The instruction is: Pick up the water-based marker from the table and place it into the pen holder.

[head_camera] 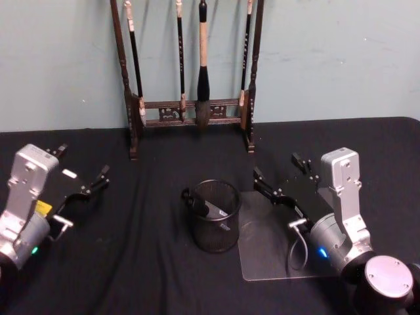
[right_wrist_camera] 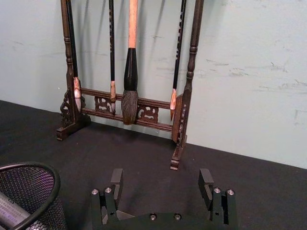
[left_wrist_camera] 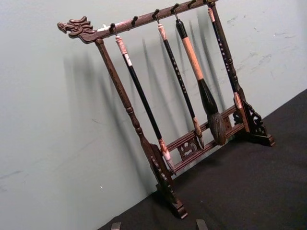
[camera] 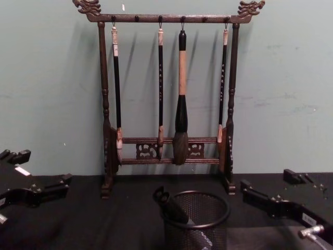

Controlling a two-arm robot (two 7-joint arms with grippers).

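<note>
Marker [head_camera: 209, 207] already leaning inside the pen holder [head_camera: 215, 241], mid counter. Probably light, stiff, smooth; best pinched mid-body. Left gripper [head_camera: 84, 172] far left, right gripper [head_camera: 282, 177] just right; both jaws wide, empty.

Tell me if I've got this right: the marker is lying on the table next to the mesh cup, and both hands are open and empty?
Not quite. The marker is inside the mesh cup, leaning on its rim, as the head view shows. Both the left hand and right hand are open and empty.
</note>
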